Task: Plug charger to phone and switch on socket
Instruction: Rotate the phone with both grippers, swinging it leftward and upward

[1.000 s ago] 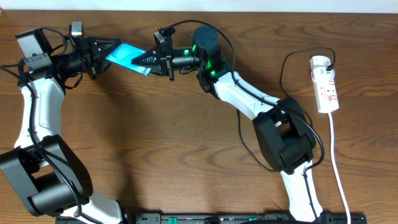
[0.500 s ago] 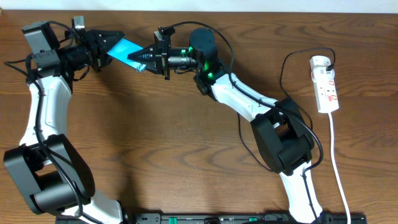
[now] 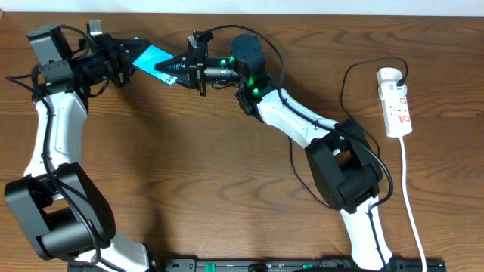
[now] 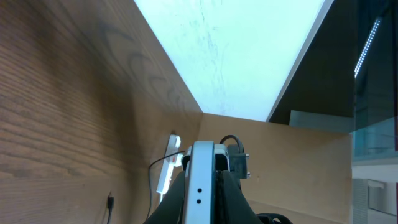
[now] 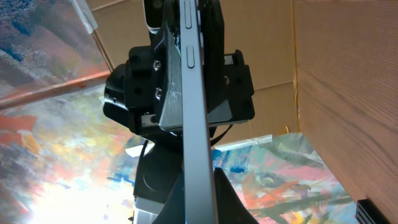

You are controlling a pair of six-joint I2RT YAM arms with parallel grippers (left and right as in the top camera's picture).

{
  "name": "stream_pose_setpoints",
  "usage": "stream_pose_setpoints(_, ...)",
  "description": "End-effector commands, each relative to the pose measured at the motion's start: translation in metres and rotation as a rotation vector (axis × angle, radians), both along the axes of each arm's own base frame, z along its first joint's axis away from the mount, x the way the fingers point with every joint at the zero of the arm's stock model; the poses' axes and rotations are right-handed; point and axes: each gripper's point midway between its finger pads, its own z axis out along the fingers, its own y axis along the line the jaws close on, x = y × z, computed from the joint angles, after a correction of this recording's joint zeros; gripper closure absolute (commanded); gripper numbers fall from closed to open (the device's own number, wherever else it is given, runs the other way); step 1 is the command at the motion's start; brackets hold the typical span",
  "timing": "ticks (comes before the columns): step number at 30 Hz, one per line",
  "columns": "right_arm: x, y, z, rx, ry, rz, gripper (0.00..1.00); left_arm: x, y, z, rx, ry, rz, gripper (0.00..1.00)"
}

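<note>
Both arms have nudged the phone (image 3: 153,57) slightly since a second ago; it sits far left of the socket (image 3: 397,106). The left gripper (image 3: 136,50) and right gripper (image 3: 167,71) each pinch one end. The charger (image 3: 345,89) loops just left of the socket.

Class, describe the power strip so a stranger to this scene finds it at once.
Seen from above, go to the right edge of the wooden table. The power strip lies there, narrow, with a white cord trailing toward the near edge. It is the only white thing bearing red markings.
</note>
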Motion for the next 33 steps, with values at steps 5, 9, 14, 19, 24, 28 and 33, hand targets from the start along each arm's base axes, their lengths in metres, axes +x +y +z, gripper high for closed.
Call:
stream_pose_setpoints(5,-0.0182,0.0137,-0.0061,-0.015,0.029,0.051,0.99,-0.0128,-0.0279,0.0338,-0.029,-0.094,-0.131,0.93)
stream_pose_setpoints(9,-0.0182,0.0137,-0.0061,-0.015,0.025,0.051,0.99,-0.0128,-0.0279,0.0338,-0.028,-0.094,-0.131,0.93)
stream_pose_setpoints(14,-0.0183,0.0137,-0.0062,-0.016,0.026,0.051,0.99,-0.0128,-0.0279,0.0338,-0.028,-0.094,-0.131,0.92)
stream_pose_setpoints(19,-0.0183,0.0137,-0.0062,-0.016,0.026,0.051,0.94,-0.0127,-0.0279,0.0338,-0.028,-0.095,-0.131,0.92)
stream_pose_setpoints(24,-0.0183,0.0137,-0.0061,-0.015,0.017,0.051,0.75,-0.0127,-0.0279,0.0338,-0.027,-0.095,-0.131,0.93)
stream_pose_setpoints(28,-0.0183,0.0137,-0.0061,-0.014,0.01,0.05,0.69,-0.0126,-0.0279,0.0338,-0.027,-0.095,-0.131,0.93)
stream_pose_setpoints(33,-0.0183,0.0137,-0.0061,-0.014,0.01,0.05,0.69,-0.0121,-0.0277,0.0346,-0.025,-0.102,-0.131,0.92)
